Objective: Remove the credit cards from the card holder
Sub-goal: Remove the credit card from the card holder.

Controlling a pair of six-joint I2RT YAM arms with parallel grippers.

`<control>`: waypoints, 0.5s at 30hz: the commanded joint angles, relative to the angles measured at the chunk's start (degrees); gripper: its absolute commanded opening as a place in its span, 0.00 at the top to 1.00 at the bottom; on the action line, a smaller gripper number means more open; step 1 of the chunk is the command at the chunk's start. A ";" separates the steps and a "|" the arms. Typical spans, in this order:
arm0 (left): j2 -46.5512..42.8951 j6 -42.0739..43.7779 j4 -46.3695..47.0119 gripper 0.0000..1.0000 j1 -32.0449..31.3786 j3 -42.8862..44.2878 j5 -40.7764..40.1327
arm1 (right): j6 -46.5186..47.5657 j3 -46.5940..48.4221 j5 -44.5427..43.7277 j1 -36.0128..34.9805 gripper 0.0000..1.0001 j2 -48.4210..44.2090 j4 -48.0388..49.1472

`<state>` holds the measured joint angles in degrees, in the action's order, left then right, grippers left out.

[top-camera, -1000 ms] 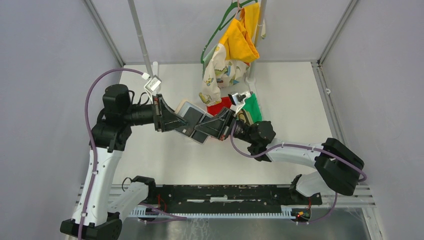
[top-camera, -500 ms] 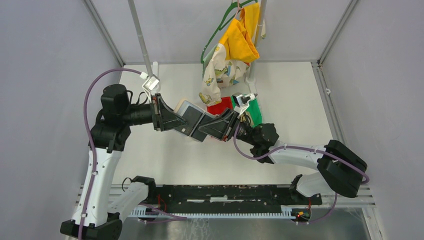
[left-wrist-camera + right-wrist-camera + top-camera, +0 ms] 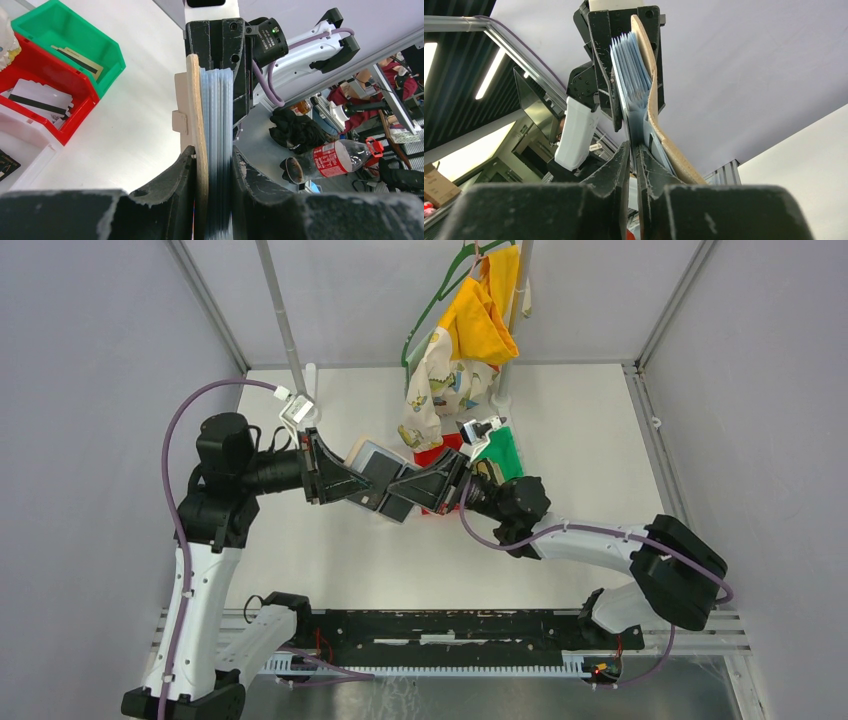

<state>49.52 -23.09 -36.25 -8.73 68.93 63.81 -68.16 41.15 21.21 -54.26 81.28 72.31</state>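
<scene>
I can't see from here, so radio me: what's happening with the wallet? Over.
Left fingers clamped on card holder. Right fingers pinching its sleeve. Red bin aside, not blocking.

The wallet (image 3: 216, 130) is held above the counter (image 3: 330, 550), its left end clamped in the left claw (image 3: 212, 170) and its right end nipped by the right claw (image 3: 633, 150). Behind it three bins stand side by side in a row: left bin (image 3: 27, 142), middle bin (image 3: 75, 116), right bin (image 3: 109, 64). One card (image 3: 39, 100) lies in the middle bin, a second card (image 3: 80, 57) in the right bin. Clothes (image 3: 478, 325) hang behind the bins.
</scene>
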 commanded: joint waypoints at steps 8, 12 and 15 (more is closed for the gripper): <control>-0.86 2.59 -0.06 0.67 -0.58 -0.84 0.95 | 0.88 4.96 0.92 -1.55 0.83 2.27 -2.31; -0.98 2.92 -0.12 0.64 -0.57 -0.88 1.62 | 1.15 4.04 -1.20 -1.64 1.00 2.24 -4.80; -0.92 2.63 -0.11 0.60 -0.59 -0.27 2.39 | 0.27 1.69 -1.17 -1.55 1.00 2.24 0.30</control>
<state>48.95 -21.12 -37.54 -8.21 68.05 61.21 -67.94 42.54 21.32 -54.57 82.91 69.43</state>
